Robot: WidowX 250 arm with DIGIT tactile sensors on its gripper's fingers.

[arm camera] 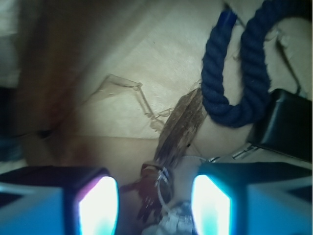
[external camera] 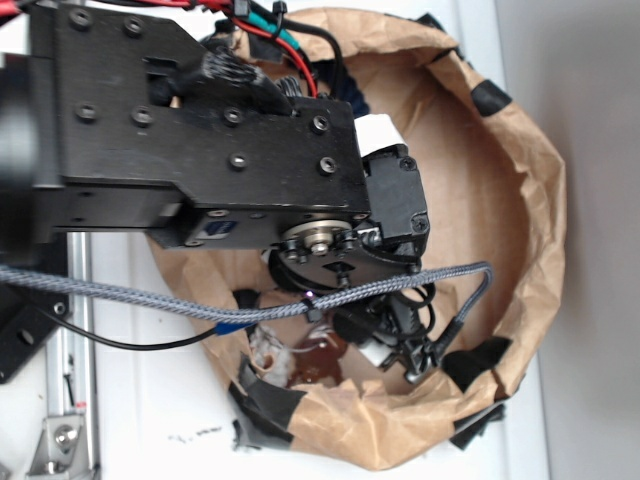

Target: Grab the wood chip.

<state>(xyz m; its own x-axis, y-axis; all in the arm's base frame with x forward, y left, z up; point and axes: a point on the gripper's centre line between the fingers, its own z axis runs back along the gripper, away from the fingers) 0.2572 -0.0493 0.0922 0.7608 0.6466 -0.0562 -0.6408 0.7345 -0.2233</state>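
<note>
The wood chip (arm camera: 180,126) is a dark brown rough sliver lying slantwise on the brown paper floor in the wrist view. Its lower end touches a reddish-brown object with a clear loop. My gripper (arm camera: 155,200) is open, its two lit pads wide apart at the bottom of that view. The reddish-brown object lies between the pads and the chip sits just beyond them. In the exterior view the black arm (external camera: 200,130) reaches down into the paper basin (external camera: 520,200), with the gripper (external camera: 405,350) low near its front wall. I cannot make out the chip there.
A thick dark blue rope (arm camera: 239,63) loops just right of the chip's far end. A black power adapter lies at the right. A clear plastic piece (arm camera: 122,88) lies left of the chip. Crumpled paper walls ring the basin, patched with black tape (external camera: 270,405).
</note>
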